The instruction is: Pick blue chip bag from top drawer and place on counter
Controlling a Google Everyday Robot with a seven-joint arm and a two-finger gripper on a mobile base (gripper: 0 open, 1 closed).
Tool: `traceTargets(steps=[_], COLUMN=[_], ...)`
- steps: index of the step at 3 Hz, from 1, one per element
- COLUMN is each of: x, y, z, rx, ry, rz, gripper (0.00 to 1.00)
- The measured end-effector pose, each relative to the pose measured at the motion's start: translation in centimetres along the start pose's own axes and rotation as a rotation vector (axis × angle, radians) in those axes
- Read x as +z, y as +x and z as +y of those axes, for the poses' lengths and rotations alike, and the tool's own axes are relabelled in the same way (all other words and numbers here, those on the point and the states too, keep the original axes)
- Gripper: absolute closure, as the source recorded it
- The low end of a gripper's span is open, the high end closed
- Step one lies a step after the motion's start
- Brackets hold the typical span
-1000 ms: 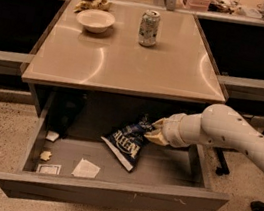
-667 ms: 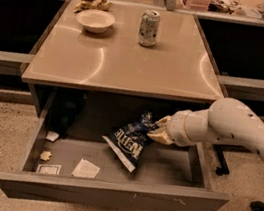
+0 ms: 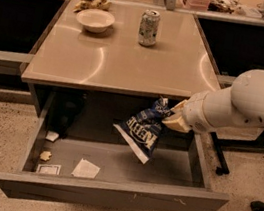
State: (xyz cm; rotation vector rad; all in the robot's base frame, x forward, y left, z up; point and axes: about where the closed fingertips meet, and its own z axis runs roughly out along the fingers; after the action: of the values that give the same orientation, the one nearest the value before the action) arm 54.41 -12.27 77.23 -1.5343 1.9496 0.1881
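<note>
Blue chip bag [image 3: 143,130], pinched at its top end by gripper [image 3: 173,119].
Long axis slants down-left from gripper, hanging over drawer [image 3: 106,192]; bench [image 3: 119,59] surface lies just above gripper.

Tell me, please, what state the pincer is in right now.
Pincer: closed on the blue chip bag, holding it above the open top drawer.

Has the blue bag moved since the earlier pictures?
Yes. The bag, held at its top by the claw over the drawer, has gone up: its top is now just under the front edge of the counter.
</note>
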Motion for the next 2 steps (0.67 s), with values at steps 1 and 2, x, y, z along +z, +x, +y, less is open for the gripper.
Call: traceTargets(steps=[1, 2], x=[-3.9, -5.7], y=[-3.5, -7.1], z=[-2.2, -5.8], rx=[-0.059, -0.126], ry=[0.032, 0.063], rz=[0.040, 0.056], gripper=[1.00, 1.00])
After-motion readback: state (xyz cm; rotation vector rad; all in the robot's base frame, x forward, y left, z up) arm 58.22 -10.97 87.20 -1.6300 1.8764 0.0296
